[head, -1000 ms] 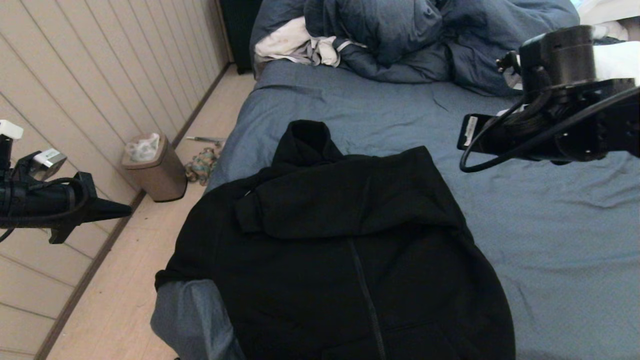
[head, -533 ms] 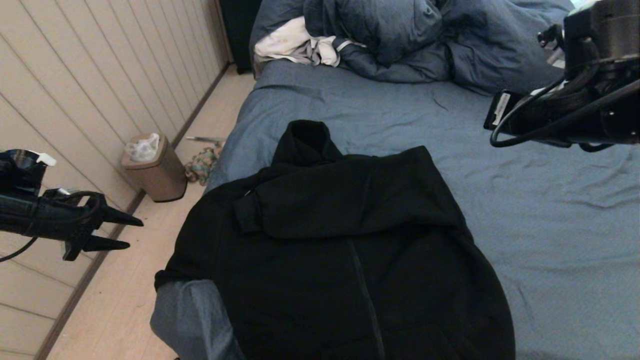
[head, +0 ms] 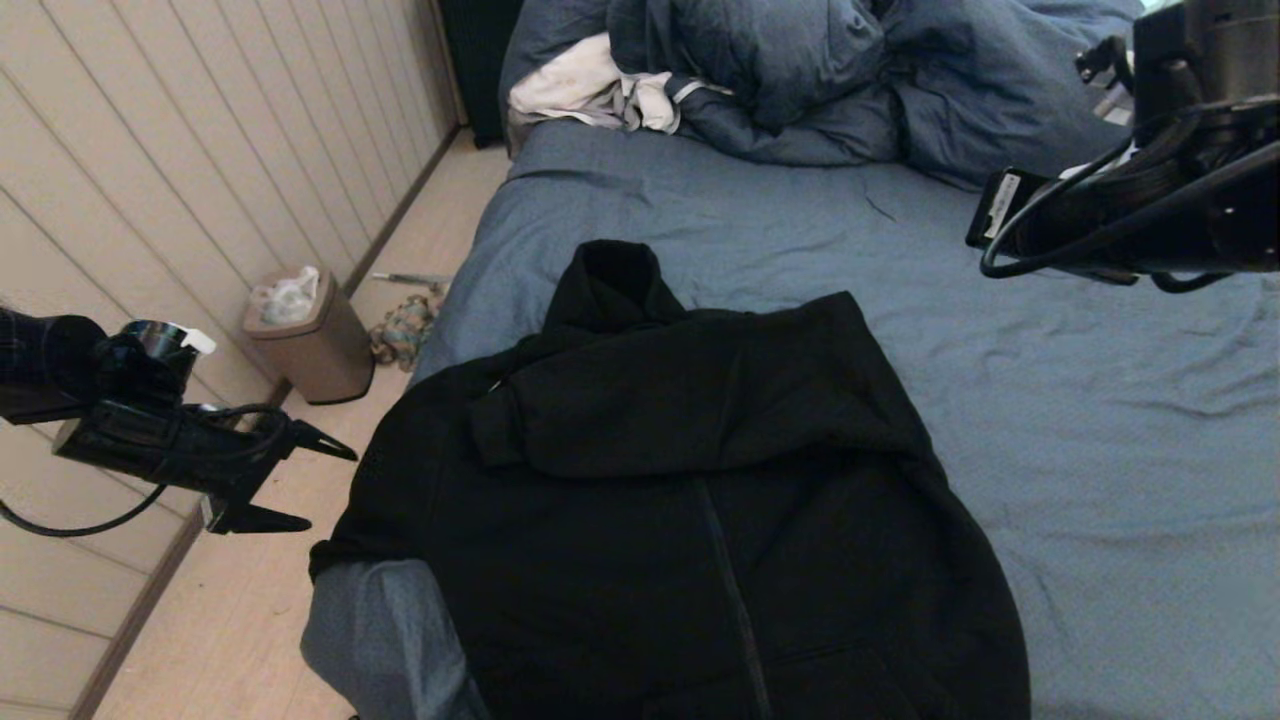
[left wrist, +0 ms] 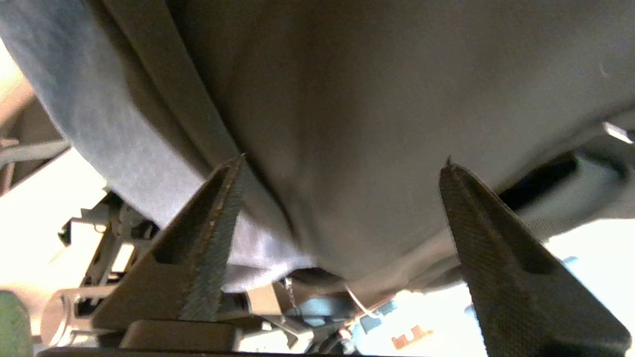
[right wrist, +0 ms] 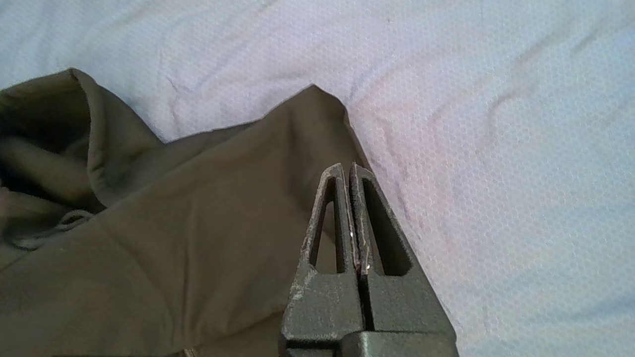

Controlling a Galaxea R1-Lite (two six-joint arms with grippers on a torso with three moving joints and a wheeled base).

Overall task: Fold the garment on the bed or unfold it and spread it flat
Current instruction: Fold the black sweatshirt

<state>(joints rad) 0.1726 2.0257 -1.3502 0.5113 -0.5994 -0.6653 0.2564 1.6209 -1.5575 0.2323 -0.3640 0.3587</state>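
Note:
The black hooded garment (head: 680,500) lies front up on the blue-grey bed (head: 1100,450), zipper running toward the near edge, one sleeve folded across the chest and the hood pointing away. Its left side hangs over the bed's corner. My left gripper (head: 332,490) hovers over the floor just left of that hanging edge, open and empty. In the left wrist view the dark garment (left wrist: 387,124) fills the space beyond the open gripper (left wrist: 346,159). My right gripper (right wrist: 348,168) is shut and empty, raised above the garment (right wrist: 173,223) near its far right shoulder.
A puffy dark blue duvet (head: 800,70) and a white-grey cloth (head: 590,90) are heaped at the head of the bed. On the floor left of the bed stand a tan bin (head: 310,335) and a rope bundle (head: 405,330), beside the panelled wall (head: 150,150).
My left gripper has opened from shut and has moved right and down toward the garment's hanging left edge. My right arm has drawn up and to the right, still shut.

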